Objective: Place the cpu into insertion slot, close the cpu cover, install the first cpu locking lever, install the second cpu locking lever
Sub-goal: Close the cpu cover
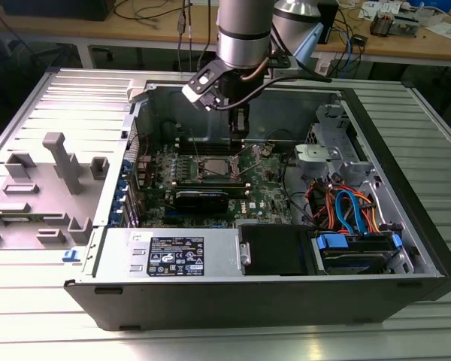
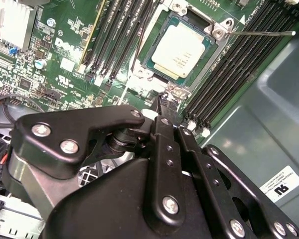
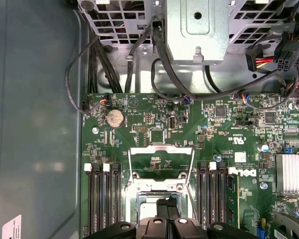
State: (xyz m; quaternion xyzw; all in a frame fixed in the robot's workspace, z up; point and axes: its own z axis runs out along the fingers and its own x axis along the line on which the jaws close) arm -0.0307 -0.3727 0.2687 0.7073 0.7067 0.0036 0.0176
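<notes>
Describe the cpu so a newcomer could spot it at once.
Inside the open computer case, find the green motherboard. At its middle, between two banks of long black memory slots, sits the insertion slot; the cpu lies in it, the only flat square with a dull silver top.

The cpu (image 2: 179,50) has a dull silver-grey top edged in green; the motherboard (image 3: 209,130) around it is bright green, striped by long black memory slots (image 2: 229,74). The gripper (image 2: 164,104) is matte black with silvery screw heads, and the cables (image 1: 346,207) are orange, blue and red.
</notes>
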